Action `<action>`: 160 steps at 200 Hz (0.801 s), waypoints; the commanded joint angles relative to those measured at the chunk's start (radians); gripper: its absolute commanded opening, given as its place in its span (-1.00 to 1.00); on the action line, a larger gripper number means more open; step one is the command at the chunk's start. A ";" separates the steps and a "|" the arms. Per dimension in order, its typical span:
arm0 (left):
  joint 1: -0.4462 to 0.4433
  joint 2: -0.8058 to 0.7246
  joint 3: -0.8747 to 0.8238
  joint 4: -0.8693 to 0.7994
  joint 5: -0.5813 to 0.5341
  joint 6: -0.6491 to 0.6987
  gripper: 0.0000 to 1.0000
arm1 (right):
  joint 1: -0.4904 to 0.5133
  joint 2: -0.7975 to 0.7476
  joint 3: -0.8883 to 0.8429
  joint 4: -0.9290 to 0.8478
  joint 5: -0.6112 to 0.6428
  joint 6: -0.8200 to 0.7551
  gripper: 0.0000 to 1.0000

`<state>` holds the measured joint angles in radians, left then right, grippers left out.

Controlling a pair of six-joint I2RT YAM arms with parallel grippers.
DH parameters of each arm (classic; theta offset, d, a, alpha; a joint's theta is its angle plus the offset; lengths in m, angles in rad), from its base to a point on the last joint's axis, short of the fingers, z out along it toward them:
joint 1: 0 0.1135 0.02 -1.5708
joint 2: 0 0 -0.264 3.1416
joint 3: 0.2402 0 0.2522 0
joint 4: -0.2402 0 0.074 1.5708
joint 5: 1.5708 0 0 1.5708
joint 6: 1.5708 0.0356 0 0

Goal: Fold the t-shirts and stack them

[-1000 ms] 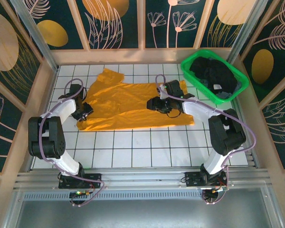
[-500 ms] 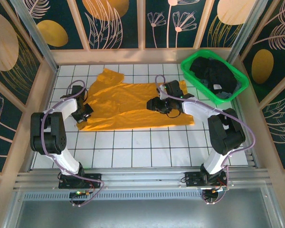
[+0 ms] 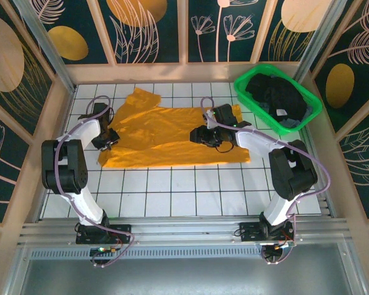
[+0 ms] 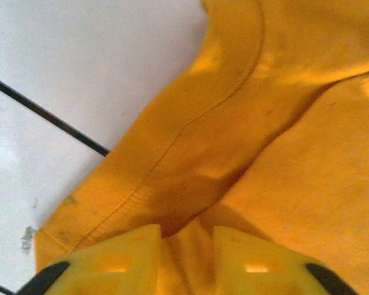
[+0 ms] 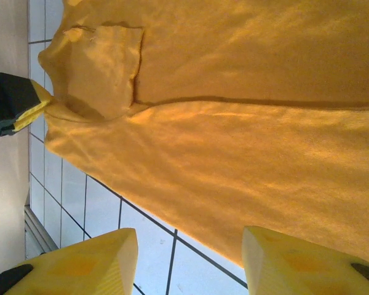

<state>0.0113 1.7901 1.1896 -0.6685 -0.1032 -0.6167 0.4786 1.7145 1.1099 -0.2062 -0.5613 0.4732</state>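
One bright orange-yellow t-shirt [image 3: 163, 138] lies spread flat across the far half of the white tiled table [image 3: 197, 190]. My left gripper [image 3: 110, 141] is at the shirt's left edge. In the left wrist view its yellow fingers [image 4: 117, 261] are partly open over a ridge of the t-shirt [image 4: 283, 123], beside a stitched hem. My right gripper [image 3: 195, 136] hovers over the shirt's right half. Its jaws [image 5: 190, 258] stand half open with nothing between them, above the near edge of the t-shirt [image 5: 234, 92] and bare tile. The left gripper [image 5: 15, 104] shows at the cloth's far end.
A green plastic basket [image 3: 307, 92] holding dark clothes stands at the back right corner. Wooden frame walls ring the table. Bare tiles run along the near side between the arm bases.
My left arm has swung toward the far side, carrying its gripper and the shirt's left edge slightly away from me. The right arm has stayed put.
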 commanded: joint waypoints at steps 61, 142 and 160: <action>-0.081 -0.197 -0.076 -0.037 0.077 -0.228 -0.26 | -0.181 -0.053 -0.123 -0.004 0.188 0.114 -0.15; -0.036 0.045 -0.094 0.107 0.005 -0.242 -0.74 | -0.260 0.020 -0.140 -0.122 0.373 0.147 -0.41; -0.024 0.076 -0.104 0.114 -0.011 -0.212 -0.74 | -0.275 0.040 -0.150 -0.137 0.374 0.145 -0.41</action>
<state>-0.0383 1.8030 1.0943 -0.5709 -0.0425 -0.8673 0.2214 1.7161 0.9855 -0.2729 -0.2440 0.6071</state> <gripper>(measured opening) 0.133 0.299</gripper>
